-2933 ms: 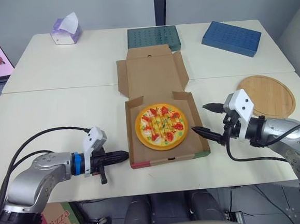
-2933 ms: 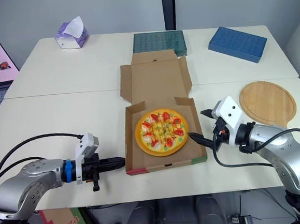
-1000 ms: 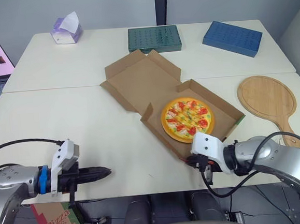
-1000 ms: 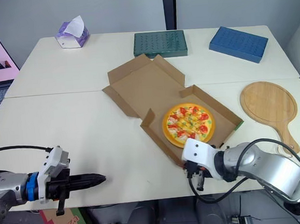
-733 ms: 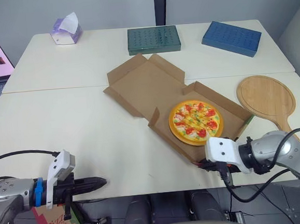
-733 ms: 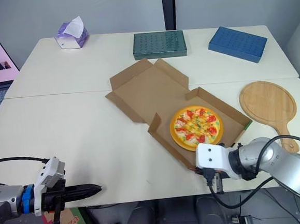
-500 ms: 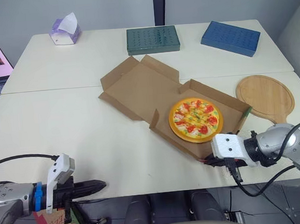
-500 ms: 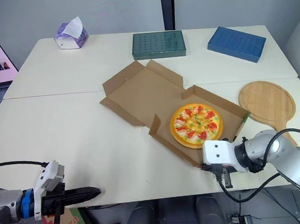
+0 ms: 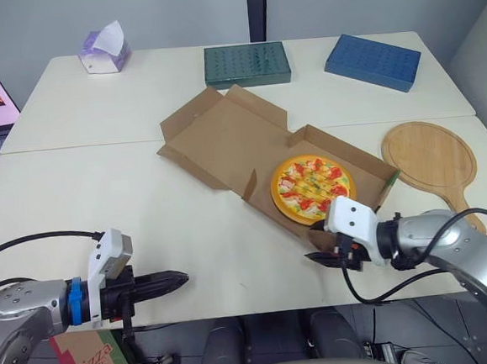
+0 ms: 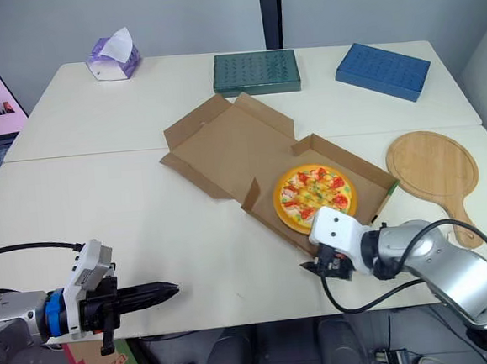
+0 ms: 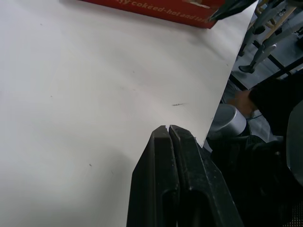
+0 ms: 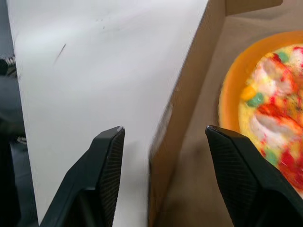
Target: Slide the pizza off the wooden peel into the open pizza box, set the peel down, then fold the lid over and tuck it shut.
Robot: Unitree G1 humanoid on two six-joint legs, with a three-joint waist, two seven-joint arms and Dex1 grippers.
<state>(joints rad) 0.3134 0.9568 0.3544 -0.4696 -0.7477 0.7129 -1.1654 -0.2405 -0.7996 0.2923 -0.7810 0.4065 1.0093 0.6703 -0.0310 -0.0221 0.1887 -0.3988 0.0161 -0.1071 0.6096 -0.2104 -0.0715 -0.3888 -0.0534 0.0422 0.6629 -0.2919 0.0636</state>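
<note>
We have the pizza point(image 9: 311, 188) lying in the tray of the pizza box point(image 9: 351, 151), which sits skewed on the table point(image 9: 100, 185). Its lid point(image 9: 223, 137) lies open toward 10 o'clock. The wooden peel point(image 9: 429, 155) rests at 3 o'clock from the box. Our right gripper point(image 12: 165, 135) is spread, its 2 fingers straddling the box's near wall. Our left gripper point(image 9: 177, 279), fingers pressed together, hovers well apart at 8 o'clock. We judge the light box may skid or turn under 1 gripper's push. A lid folded askew could then snag its flaps.
</note>
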